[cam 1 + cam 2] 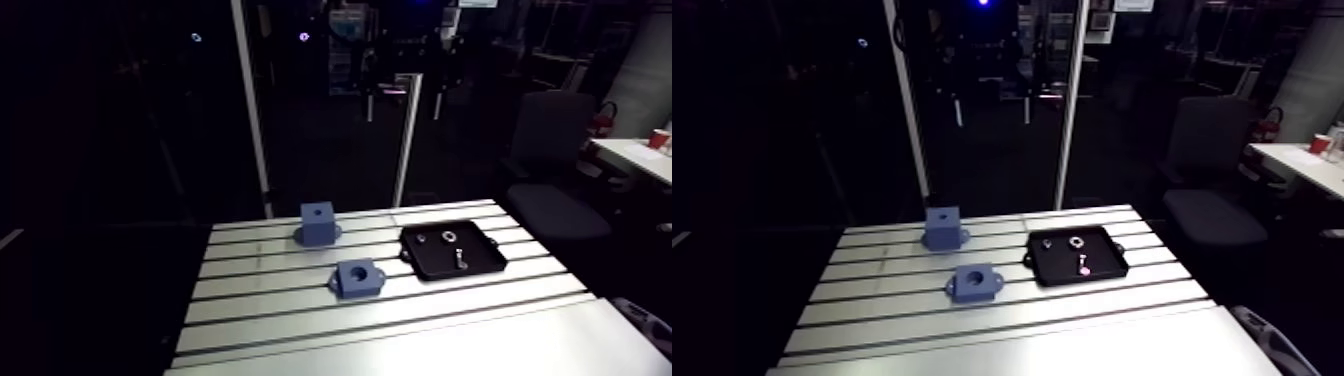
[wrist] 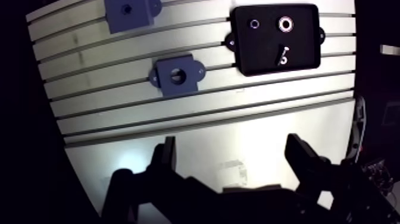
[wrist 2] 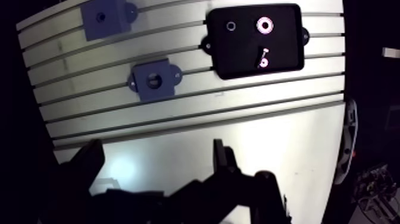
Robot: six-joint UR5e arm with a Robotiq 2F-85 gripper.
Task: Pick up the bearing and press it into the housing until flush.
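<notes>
The bearing [image 2: 286,24] is a shiny ring lying in a black tray [image 2: 262,50] on the slotted table, far ahead of the gripper. The housing [image 2: 175,74] is a low blue block with a wide round bore and two mounting ears; in the arm view it [image 1: 357,276] sits mid-table, left of the tray [image 1: 480,258]. My gripper [image 2: 232,146] hangs high above the near part of the table. It is open, with nothing between its dark fingers [image 2: 166,156]. The arm view shows the gripper.
A taller blue block [image 1: 318,222] with a small hole stands behind the housing. A smaller ring [image 2: 255,24] and a small bolt [image 2: 283,58] also lie in the tray. An office chair [image 1: 548,160] stands beyond the table's right edge.
</notes>
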